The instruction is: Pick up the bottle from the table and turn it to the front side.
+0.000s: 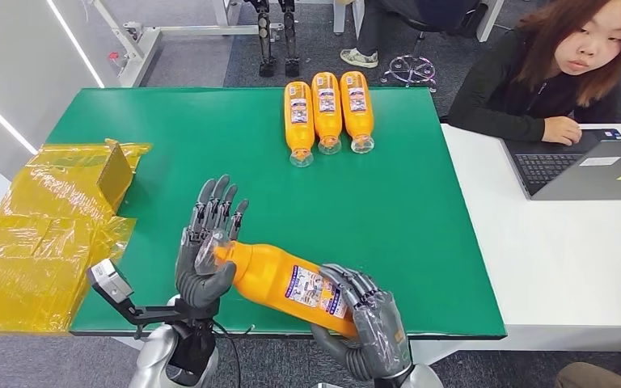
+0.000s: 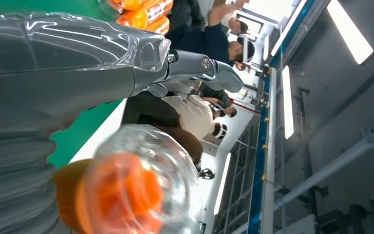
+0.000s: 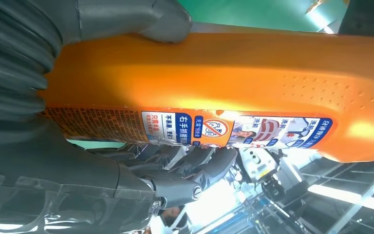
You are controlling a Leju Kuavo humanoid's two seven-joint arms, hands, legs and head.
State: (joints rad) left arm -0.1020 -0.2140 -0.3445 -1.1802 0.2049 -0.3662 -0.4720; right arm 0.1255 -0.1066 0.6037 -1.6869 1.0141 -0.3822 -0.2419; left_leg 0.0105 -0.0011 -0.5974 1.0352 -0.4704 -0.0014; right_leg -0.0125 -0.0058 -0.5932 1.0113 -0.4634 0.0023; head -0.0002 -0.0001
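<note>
Right hand [image 1: 369,327], at the near edge of the table [image 1: 420,234]: fingers wrapped around the base end of the orange bottle [image 1: 283,283], thumb against its far side in the right wrist view. Firm grasp.

The bottle is held lying on its side above the near edge of the green mat [image 1: 210,145], label [image 1: 317,292] facing up, clear cap [image 1: 209,252] pointing to the left.

Left hand [image 1: 208,250]: palm cupped at the cap end, thumb under the neck, fingers upright and spread. It is touching the bottle; whether it truly grips cannot be told.

Left edge: crumpled yellow plastic bags [image 1: 40,234] with a brown box [image 1: 116,171] on them.

Far edge of the mat: three orange bottles [image 1: 327,113] lying side by side, caps toward the robot.

Far right corner: a seated person [image 1: 546,77] at a laptop [image 1: 586,166] on the white surface.
</note>
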